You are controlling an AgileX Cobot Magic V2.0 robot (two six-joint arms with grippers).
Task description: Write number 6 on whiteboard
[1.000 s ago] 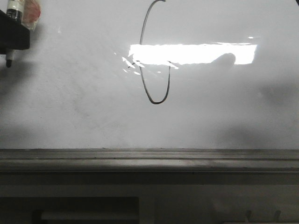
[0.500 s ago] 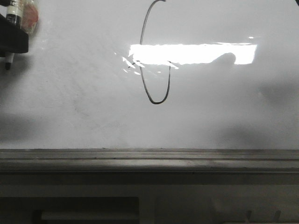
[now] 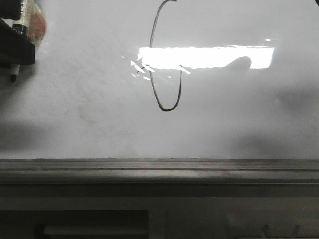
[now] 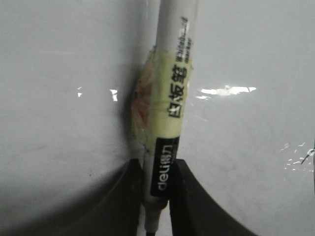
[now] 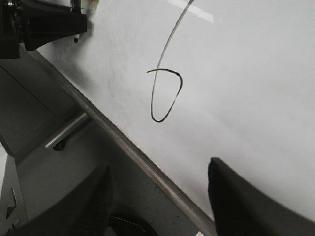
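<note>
My left pincer (image 3: 15, 47) sits at the far left of the whiteboard (image 3: 239, 124), clenched around a white marker (image 4: 170, 123). In my left wrist view the two dark fingers (image 4: 189, 196) press the marker's barrel from both sides, just below a band of yellowish tape (image 4: 165, 103) wrapped round it. In the front view the marker's dark tip (image 3: 13, 77) points down under the pincer, close over the board; whether it touches the surface I cannot tell.

The number 6 (image 3: 164, 64) stands on the board well to the right of my left pincer, about mid-board: a thin dark line with a tall curve running up to the top edge of the front view and a narrow rounded loop at its lower end. A bright white glare (image 3: 209, 57) lies across its middle. In my right wrist view the loop is closed and the stem runs up out of the picture.

My right pincer (image 5: 160, 196) is released, its two dark fingers (image 5: 246, 191) spread wide apart with nothing between them, over the board's dark grey grooved frame (image 3: 159, 169) at the near edge.
</note>
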